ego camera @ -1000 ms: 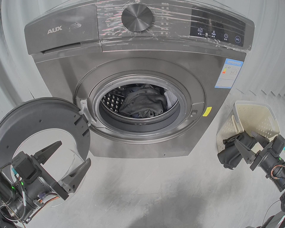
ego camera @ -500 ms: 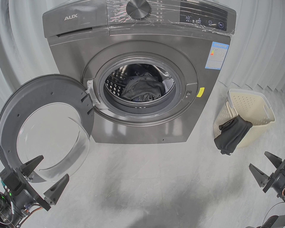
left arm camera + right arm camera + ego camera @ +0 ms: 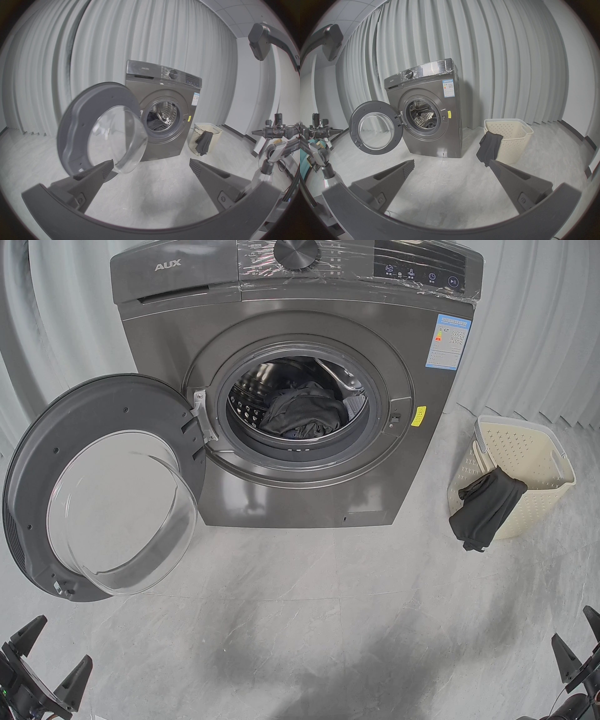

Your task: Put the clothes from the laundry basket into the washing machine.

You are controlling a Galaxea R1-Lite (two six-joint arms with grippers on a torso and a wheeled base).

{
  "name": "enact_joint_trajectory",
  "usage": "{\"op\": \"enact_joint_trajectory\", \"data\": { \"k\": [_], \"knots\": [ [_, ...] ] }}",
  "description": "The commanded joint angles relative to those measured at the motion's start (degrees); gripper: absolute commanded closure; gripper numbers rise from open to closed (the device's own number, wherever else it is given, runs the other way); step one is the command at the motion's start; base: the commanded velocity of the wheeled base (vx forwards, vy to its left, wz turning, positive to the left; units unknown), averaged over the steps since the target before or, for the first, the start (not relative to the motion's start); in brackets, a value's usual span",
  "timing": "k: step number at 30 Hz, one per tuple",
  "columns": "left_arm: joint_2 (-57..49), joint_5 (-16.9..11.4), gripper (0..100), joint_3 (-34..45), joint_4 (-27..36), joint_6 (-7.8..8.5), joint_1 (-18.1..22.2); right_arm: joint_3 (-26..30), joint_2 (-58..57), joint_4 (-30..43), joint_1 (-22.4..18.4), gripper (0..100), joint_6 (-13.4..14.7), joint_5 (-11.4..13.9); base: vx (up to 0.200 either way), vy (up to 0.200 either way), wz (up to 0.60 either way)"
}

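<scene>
Dark garment (image 3: 486, 507) hangs over the front rim of the laundry basket (image 3: 550, 452), on the floor right of the washing machine (image 3: 281, 502). Dark clothes (image 3: 303, 412) lie in the drum (door (image 3: 37, 502) swung wide). Left gripper (image 3: 150, 162) and right gripper (image 3: 451, 162): jaws spread wide, empty, well apart from basket and machine.

Pale grey pleated curtains (image 3: 531, 334) hang from ceiling to floor across the back of the room. The floor (image 3: 325, 627) is light grey marbled tile — smooth, unevenly lit. A plain white wall (image 3: 247, 87) adjoins the curtains.
</scene>
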Motion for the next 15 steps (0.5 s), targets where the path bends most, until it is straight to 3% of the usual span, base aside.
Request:
{"op": "enact_joint_trajectory", "data": {
  "k": [1,3,4,6,10,13,14,15],
  "knots": [
    [-12.21,-1.33,0,0.99,5.65,-0.81,6.37,0.99,-9.0,2.84,-2.15,0,1.36,-0.63,0.0,-0.2,0.0],
    [-12.64,-1.33,0,0.99,6.53,-0.72,7.25,0.99,-9.0,3.02,-2.15,0,1.45,-1.51,0.0,-0.2,0.0],
    [-12.82,-1.33,0,0.99,6.88,-0.63,9.45,0.99,-8.91,2.93,-2.24,0,1.01,-4.58,0.0,-0.2,0.0],
    [-13.08,-1.33,0,0.99,7.06,-0.37,10.77,0.9,-8.91,2.93,-2.33,0,0.83,-6.16,0.0,-0.2,0.0],
    [-13.79,-1.42,0,0.99,9.34,-0.72,12.08,0.99,-8.91,4.51,-2.94,0,1.27,-7.39,0.0,-0.2,0.0],
    [-13.79,-0.8,0,0.99,12.51,-0.46,12.17,0.99,-8.91,8.12,-3.12,0,1.54,-10.73,0.0,-0.2,0.0],
    [-13.79,-0.71,0,0.99,13.65,0.25,12.26,0.99,-8.91,8.73,-3.03,0,1.36,-13.37,0.0,-0.2,0.0],
    [-13.79,-0.71,0,0.99,14.0,0.25,12.43,0.99,-8.91,8.73,-3.12,0,1.27,-14.43,0.0,-0.2,0.0]
  ]
}}
